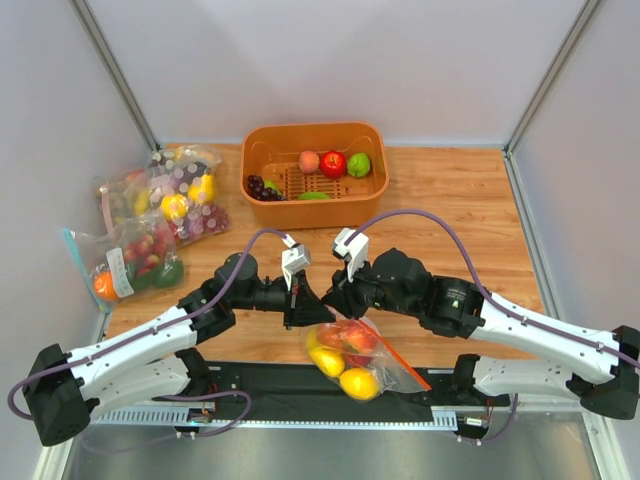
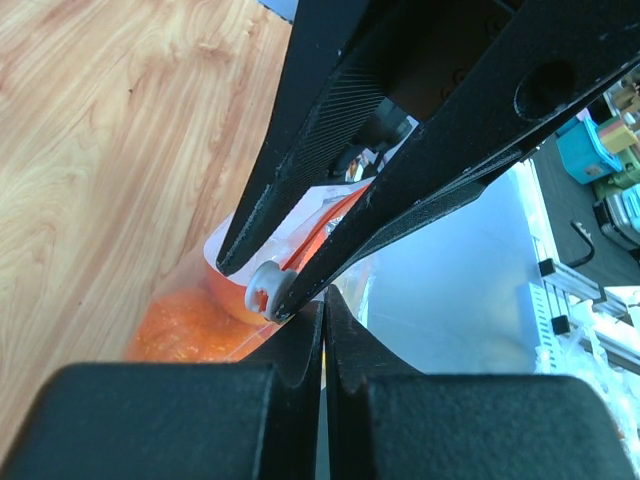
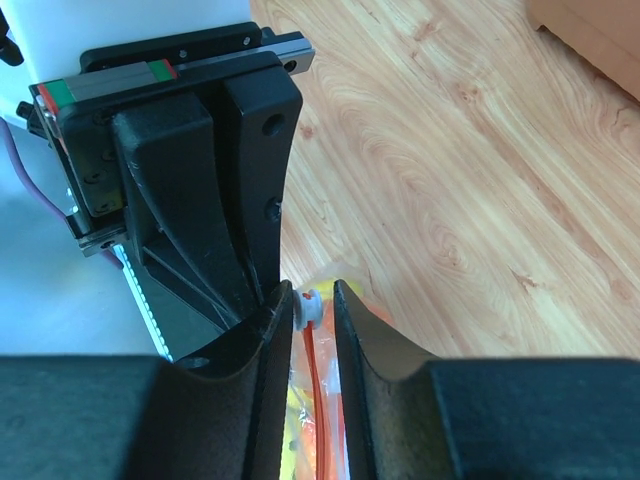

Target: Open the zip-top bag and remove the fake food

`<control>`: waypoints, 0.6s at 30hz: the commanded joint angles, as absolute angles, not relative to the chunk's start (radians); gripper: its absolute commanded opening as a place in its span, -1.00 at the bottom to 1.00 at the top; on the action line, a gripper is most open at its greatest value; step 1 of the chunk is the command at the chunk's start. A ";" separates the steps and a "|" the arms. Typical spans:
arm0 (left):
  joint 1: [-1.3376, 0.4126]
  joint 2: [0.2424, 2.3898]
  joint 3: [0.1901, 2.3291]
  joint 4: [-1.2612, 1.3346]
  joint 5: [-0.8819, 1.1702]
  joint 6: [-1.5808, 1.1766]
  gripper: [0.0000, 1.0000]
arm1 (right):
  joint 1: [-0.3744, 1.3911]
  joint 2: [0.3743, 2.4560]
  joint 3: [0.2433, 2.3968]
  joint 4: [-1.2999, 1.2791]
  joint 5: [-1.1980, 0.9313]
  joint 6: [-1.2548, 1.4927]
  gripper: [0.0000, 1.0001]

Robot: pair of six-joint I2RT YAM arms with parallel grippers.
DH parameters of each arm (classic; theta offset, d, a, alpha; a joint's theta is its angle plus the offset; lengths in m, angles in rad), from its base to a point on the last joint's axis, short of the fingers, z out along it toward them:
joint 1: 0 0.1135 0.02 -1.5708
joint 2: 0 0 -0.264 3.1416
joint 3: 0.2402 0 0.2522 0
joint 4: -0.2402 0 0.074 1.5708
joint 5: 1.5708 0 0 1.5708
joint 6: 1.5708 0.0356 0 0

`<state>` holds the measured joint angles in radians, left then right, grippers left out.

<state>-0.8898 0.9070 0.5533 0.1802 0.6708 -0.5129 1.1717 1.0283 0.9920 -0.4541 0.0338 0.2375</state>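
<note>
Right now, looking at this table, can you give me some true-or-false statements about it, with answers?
1. The left gripper pinches the zip-top bag at its top, and the right gripper is closing on the zip slider. True.
2. The fake food lies outside the bag. False: it is inside the bag.
3. The orange basket holds a red apple. True.
4. The zip-top bag sits beside the basket. False: it is at the near edge of the table.

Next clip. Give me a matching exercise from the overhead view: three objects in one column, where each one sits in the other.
Things:
1. zip-top bag
2. red apple
3. blue-zipped bag

Places:
A. inside the orange basket
B. left edge of the table
C. near edge of the table, centre

Pairs: 1-C, 2-A, 3-B
</note>
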 commanded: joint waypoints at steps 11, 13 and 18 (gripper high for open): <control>-0.896 0.893 0.597 0.193 0.649 -0.488 -1.00 | 1.189 1.032 0.999 -0.451 -0.055 0.271 -0.52; -0.894 0.890 0.597 0.189 0.646 -0.486 -1.00 | 1.189 1.037 0.996 -0.448 -0.064 0.278 -0.54; -0.894 0.873 0.595 0.175 0.634 -0.482 -1.00 | 1.189 1.045 0.997 -0.442 -0.106 0.287 -0.85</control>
